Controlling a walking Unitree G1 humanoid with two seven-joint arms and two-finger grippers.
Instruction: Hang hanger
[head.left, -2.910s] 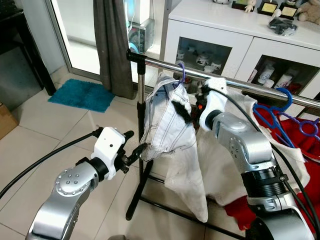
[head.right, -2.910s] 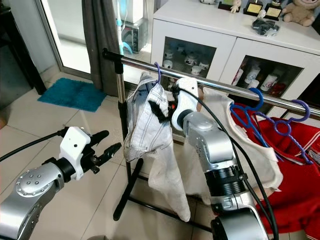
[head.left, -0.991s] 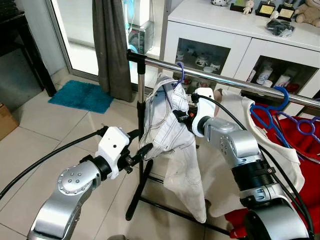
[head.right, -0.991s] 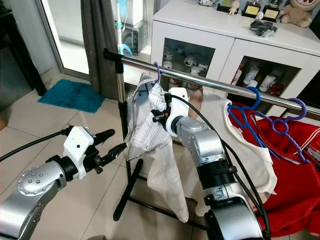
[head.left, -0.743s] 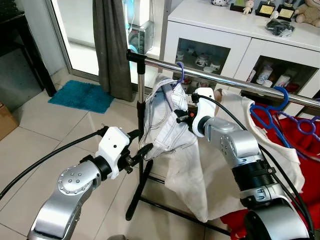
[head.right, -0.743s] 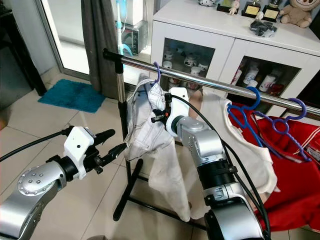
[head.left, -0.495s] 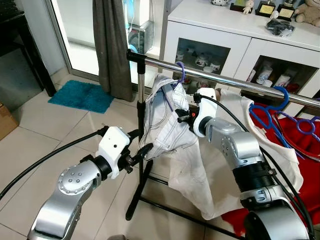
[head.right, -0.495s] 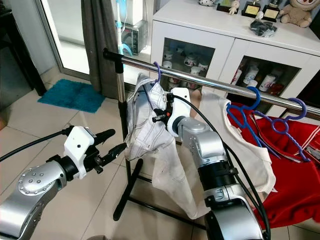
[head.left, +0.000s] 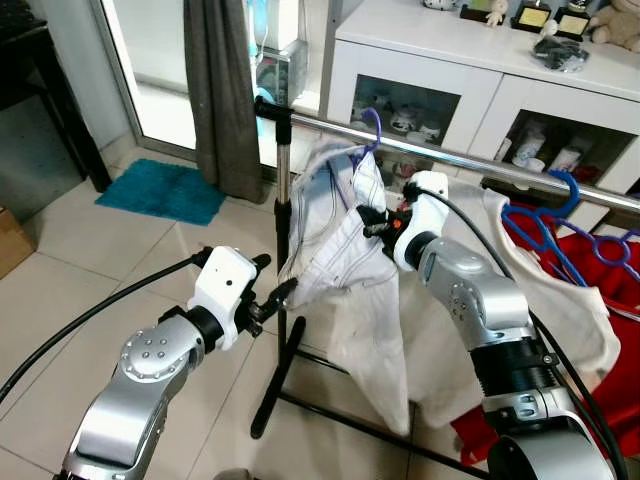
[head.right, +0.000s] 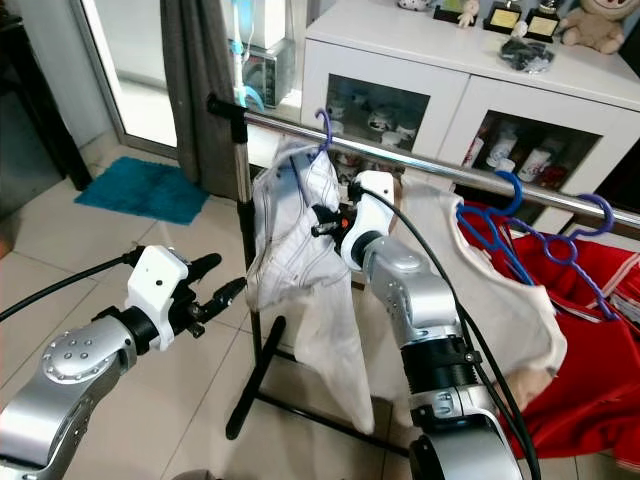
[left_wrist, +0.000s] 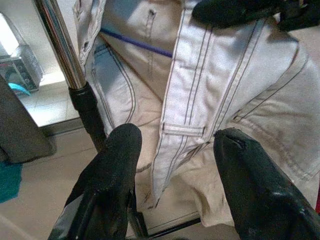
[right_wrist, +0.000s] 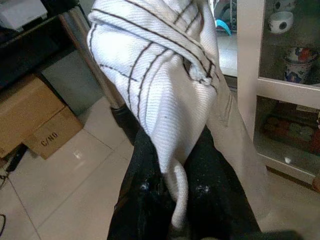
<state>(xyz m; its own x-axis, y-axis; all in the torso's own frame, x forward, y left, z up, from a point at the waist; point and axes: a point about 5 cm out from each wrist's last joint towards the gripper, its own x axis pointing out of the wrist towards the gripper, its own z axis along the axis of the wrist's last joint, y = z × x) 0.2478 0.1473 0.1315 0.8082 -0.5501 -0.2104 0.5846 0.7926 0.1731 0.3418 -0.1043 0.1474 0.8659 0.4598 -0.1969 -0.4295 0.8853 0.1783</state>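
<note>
**Two pincers at the white jeans by the clothes rail**

One chrome clothes rail (head.left: 470, 162) runs across the room on a black-footed upright post (head.left: 281, 240), in front of a white cabinet (head.left: 440, 70) with glass doors. The white jeans (head.left: 345, 250) are held up by the right pincer near the post end on a purple hanger (head.left: 371, 128), whose hook is not resting on the rail. Further along the rail hang a cream garment (head.left: 560, 320), a red garment (head.left: 610, 400) and blue hangers (head.left: 555, 225). A teal mat (head.left: 165, 190) lies on the tiled floor by a grey curtain (head.left: 222, 90). The right pincer (head.left: 372, 222) is clamped on a fold of the jeans' upper edge, cloth squeezed between its fingers (right_wrist: 145, 165). The left pincer (head.left: 275, 295) is spread apart, its fingertips (left_wrist: 120, 145) just beside the jeans' lower side, near the post.
</note>
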